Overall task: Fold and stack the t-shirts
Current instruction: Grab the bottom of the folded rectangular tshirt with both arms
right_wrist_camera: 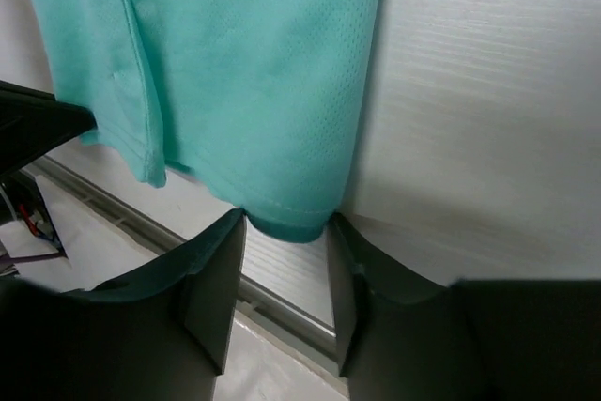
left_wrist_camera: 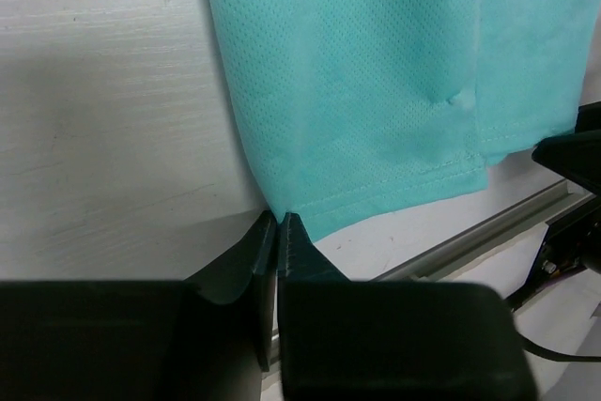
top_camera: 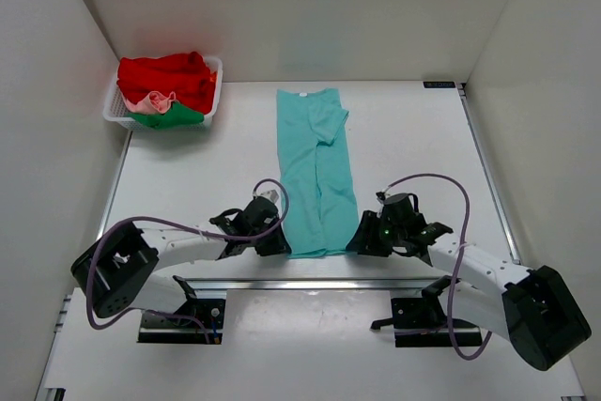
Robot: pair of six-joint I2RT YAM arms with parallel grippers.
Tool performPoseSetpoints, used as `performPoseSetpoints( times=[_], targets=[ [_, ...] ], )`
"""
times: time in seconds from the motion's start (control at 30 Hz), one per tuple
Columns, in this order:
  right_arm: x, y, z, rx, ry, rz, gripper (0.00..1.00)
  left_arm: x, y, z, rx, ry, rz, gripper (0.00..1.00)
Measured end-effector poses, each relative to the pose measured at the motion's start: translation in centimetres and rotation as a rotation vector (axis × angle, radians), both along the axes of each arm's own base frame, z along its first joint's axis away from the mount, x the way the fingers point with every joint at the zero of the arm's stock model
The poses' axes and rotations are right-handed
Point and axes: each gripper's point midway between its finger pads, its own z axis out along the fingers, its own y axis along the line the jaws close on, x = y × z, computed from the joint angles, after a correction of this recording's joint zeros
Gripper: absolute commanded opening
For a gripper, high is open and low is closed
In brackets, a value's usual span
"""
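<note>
The white lattice basket [top_camera: 215, 100] at the table's [top_camera: 413, 138] far left corner holds a bunched red shirt [top_camera: 174, 72], a pale pink shirt [top_camera: 152, 100] and a green shirt [top_camera: 174, 117]. The teal t-shirt [top_camera: 315, 166], fine mesh knit, lies mid-table in a long strip, its white collar tag [top_camera: 303, 94] too small to read. The left gripper [left_wrist_camera: 279, 221] pinches its near-left hem corner; the right gripper [right_wrist_camera: 286, 221] stands spread around the near-right corner

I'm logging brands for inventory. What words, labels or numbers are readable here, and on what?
No text is readable in any view.
White neck tag on the teal t-shirt: too small to read.
Dark strip at the far edge of the table: too small to read.
</note>
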Motion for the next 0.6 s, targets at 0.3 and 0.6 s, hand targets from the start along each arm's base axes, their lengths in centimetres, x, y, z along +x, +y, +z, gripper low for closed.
performPoseSetpoints(
  times=[0.3, 0.6],
  targets=[
    [-1.0, 0.9, -1.0, 0.011, 0.011, 0.040, 0.00, -0.4, 0.5, 0.0, 0.001, -0.002, 0.002, 0.00],
    [-4.4, 0.4, -0.9, -0.025, 0.047, 0.090, 0.00, -1.9, 1.7, 0.0, 0.021, 0.017, -0.015, 0.00]
  ],
)
